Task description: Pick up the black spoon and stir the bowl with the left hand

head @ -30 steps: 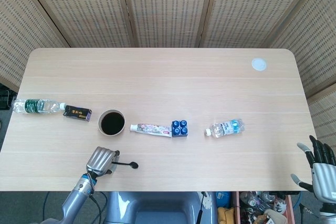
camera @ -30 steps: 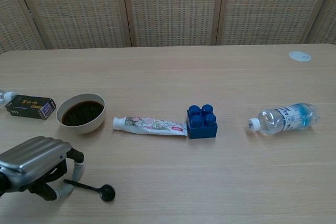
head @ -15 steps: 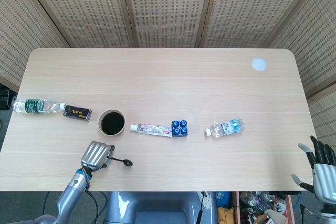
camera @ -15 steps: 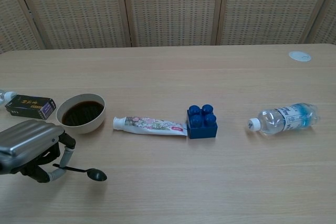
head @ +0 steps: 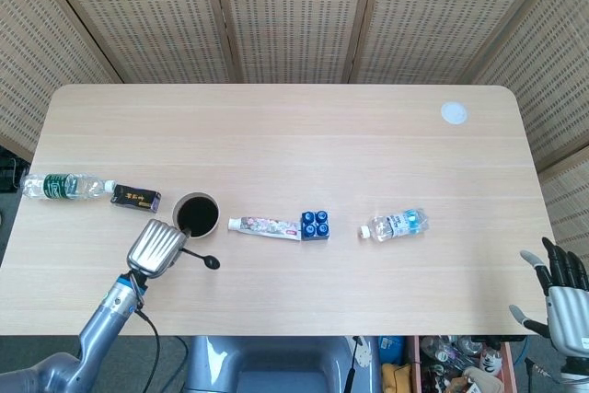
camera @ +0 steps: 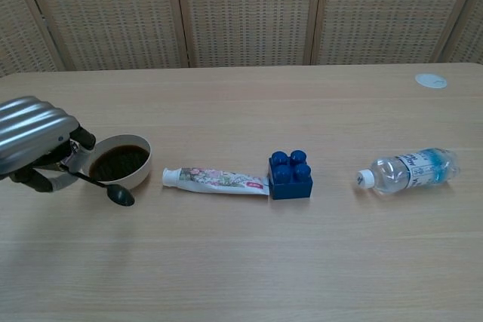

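Note:
My left hand (head: 156, 247) (camera: 34, 142) holds the black spoon (head: 202, 259) (camera: 108, 188) by its handle, lifted off the table. The spoon's round end hangs just in front of the bowl (head: 196, 214) (camera: 118, 162), near its front rim. The bowl is beige and holds dark liquid. The hand sits at the bowl's front left, partly covering its rim in the head view. My right hand (head: 560, 294) shows at the lower right corner of the head view, off the table, with fingers spread and nothing in it.
A toothpaste tube (head: 262, 225) (camera: 215, 179) and a blue brick (head: 315, 225) (camera: 290, 174) lie right of the bowl. A small clear bottle (head: 396, 225) (camera: 407, 170) lies further right. A black box (head: 135, 198) (camera: 43, 153) and a green-labelled bottle (head: 64, 186) lie left. A white disc (head: 453, 113) sits far right.
My left hand has lifted the spoon off the table and carried it away from the front edge, up to the bowl's front rim. The right hand has not moved.

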Controlling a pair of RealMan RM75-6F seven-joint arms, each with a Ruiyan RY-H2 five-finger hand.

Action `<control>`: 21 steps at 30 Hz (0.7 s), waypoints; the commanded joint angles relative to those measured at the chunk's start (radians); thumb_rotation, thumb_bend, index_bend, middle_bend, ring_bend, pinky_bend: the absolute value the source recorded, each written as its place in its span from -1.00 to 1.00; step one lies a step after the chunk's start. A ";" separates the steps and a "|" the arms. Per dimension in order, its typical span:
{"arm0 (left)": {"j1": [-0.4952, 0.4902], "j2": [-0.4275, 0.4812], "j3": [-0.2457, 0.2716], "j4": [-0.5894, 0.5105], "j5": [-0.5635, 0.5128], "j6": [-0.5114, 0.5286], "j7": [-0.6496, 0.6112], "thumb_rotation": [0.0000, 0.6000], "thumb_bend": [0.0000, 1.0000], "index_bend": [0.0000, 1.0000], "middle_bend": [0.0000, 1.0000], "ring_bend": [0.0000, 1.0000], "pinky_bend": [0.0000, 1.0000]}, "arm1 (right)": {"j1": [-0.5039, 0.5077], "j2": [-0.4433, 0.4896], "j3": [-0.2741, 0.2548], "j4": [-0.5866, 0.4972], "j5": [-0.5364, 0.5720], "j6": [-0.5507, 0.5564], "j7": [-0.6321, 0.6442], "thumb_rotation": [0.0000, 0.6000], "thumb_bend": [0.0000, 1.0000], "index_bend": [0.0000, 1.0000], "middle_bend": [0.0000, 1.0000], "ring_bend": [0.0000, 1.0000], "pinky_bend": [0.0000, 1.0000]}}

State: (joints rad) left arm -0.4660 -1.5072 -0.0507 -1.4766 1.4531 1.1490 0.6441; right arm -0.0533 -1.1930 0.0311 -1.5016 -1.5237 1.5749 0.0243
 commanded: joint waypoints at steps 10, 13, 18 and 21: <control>-0.140 0.103 -0.042 0.120 0.115 -0.062 0.128 1.00 -0.22 0.34 0.93 0.70 0.55 | 0.001 -0.005 0.001 0.005 0.000 -0.002 0.008 1.00 -0.62 -0.56 -0.85 -1.00 -1.00; -0.160 0.105 -0.039 0.154 0.133 -0.076 0.136 1.00 -0.22 0.35 0.93 0.70 0.55 | 0.001 -0.006 0.001 0.008 0.002 -0.005 0.009 1.00 -0.62 -0.56 -0.85 -1.00 -1.00; -0.191 0.096 -0.031 0.208 0.148 -0.110 0.160 1.00 -0.22 0.35 0.93 0.70 0.55 | 0.002 -0.008 0.002 0.011 0.004 -0.006 0.012 1.00 -0.62 -0.56 -0.85 -1.00 -1.00; -0.210 0.084 -0.016 0.243 0.164 -0.134 0.178 1.00 -0.22 0.35 0.93 0.70 0.55 | 0.001 -0.010 0.002 0.015 0.006 -0.008 0.014 1.00 -0.62 -0.56 -0.85 -1.00 -1.00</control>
State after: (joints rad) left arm -0.6659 -1.4163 -0.0751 -1.2477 1.6088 1.0275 0.8119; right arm -0.0518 -1.2029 0.0328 -1.4874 -1.5180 1.5674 0.0382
